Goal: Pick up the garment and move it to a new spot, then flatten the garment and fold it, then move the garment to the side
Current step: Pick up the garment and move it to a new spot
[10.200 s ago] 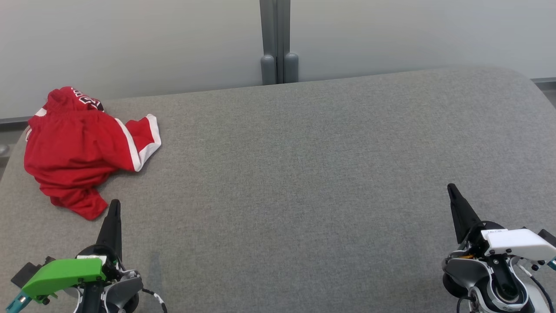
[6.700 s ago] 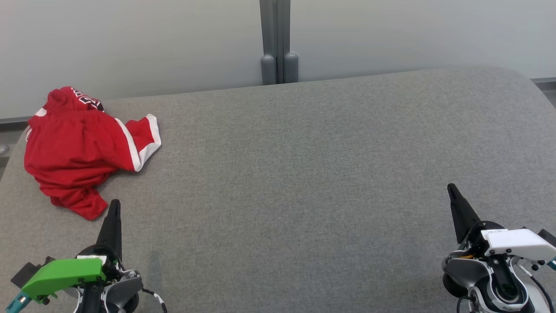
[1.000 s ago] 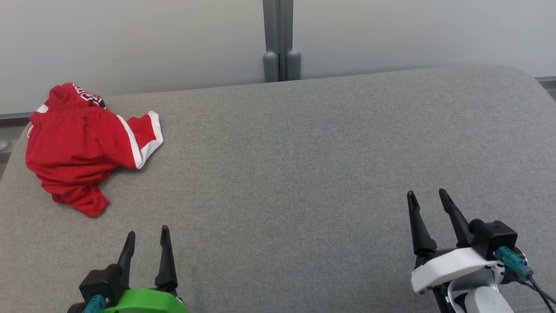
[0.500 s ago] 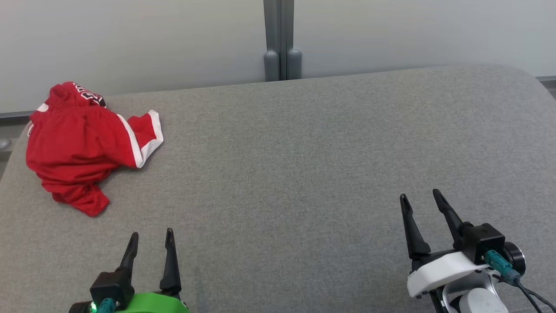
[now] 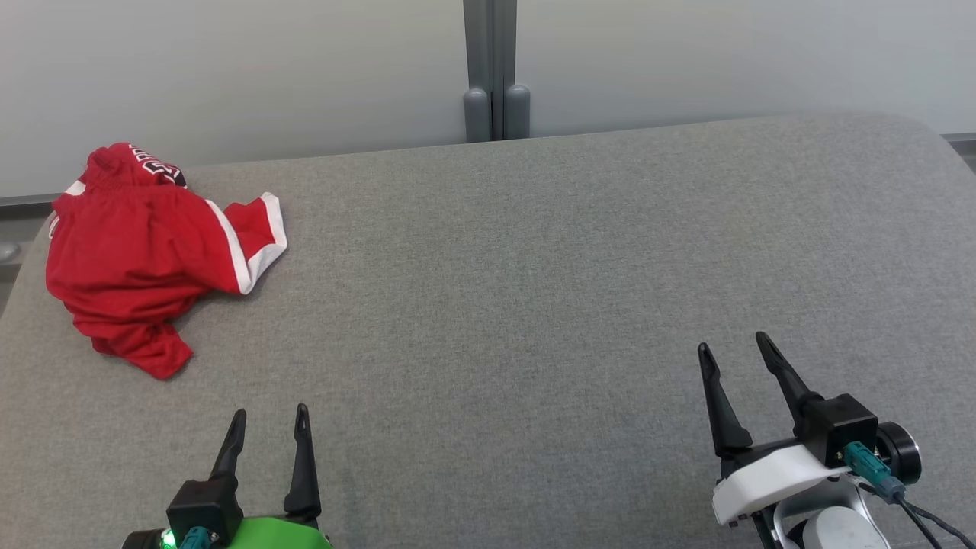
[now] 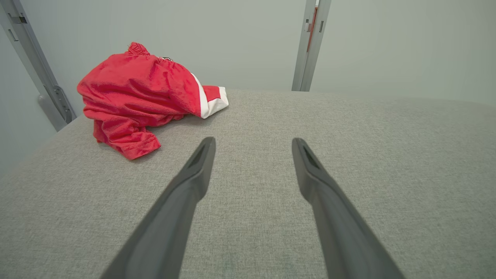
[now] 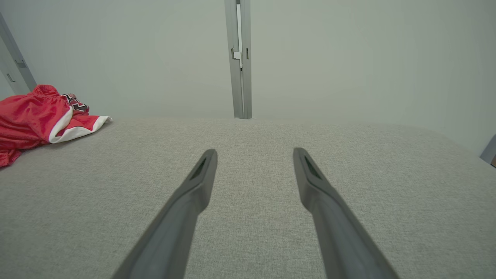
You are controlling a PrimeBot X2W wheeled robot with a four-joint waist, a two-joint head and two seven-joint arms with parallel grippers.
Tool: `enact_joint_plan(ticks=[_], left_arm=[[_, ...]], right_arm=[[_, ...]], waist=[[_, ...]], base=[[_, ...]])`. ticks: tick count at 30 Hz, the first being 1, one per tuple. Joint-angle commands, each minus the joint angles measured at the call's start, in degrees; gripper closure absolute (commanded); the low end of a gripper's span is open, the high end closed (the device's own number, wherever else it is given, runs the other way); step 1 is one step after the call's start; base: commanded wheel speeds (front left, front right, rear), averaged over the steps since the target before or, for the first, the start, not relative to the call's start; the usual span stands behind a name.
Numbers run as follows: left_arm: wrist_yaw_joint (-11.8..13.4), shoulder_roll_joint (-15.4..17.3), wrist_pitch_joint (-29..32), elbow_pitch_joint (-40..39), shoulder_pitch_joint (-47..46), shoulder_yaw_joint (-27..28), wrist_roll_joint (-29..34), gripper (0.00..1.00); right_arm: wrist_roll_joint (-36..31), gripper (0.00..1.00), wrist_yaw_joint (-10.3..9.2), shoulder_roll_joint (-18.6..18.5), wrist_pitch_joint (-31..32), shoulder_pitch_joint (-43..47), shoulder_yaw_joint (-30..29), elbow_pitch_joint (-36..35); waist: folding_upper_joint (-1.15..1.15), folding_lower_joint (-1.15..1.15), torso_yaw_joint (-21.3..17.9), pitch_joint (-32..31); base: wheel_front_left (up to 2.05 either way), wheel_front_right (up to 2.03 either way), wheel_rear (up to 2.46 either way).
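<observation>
1. The red garment (image 5: 145, 252) with white trim lies crumpled in the upper left of the head view, at the far left corner of the grey cushioned surface (image 5: 496, 305).
2. One red flap of it points down toward my left gripper, and a white-edged flap lies toward the right.
3. My left gripper (image 5: 271, 409) sits at the lower left, below the garment and well apart from it, its fingers spread over bare fabric.
4. In my left wrist view the garment shows in the upper left, beyond my fingertips.
5. My right gripper (image 5: 733, 341) sits at the lower right, far from the garment, its fingers likewise spread over bare fabric.
6. A pale wall (image 5: 229, 69) with a grey post (image 5: 492, 69) runs along the top of the frame behind the surface.
</observation>
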Motion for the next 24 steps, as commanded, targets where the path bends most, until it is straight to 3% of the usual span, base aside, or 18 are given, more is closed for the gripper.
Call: enact_joint_plan(ticks=[1, 14, 24], left_arm=[[0.0, 0.4, 0.0, 0.2, 0.4, 0.1, 0.1, 0.0], [-0.2, 0.4, 0.0, 0.3, -0.4, -0.4, 0.2, 0.0], [-0.1, 0.4, 0.0, -0.5, -1.4, -0.4, 0.8, 0.0]], right_arm=[[0.2, 0.0, 0.0, -0.2, -0.2, 0.4, 0.1, 0.2], [0.1, 0.0, 0.0, -0.2, -0.2, 0.7, -0.6, -0.6], [0.3, 0.0, 0.0, -0.2, -0.2, 0.4, -1.0, -1.2]], waist=[[0.0, 0.0, 0.0, 0.0], [0.0, 0.0, 2.1, 0.7], [0.0, 0.0, 14.2, 2.0]], base=[[0.0, 0.0, 0.0], [0.0, 0.0, 0.0], [0.0, 0.0, 0.0]])
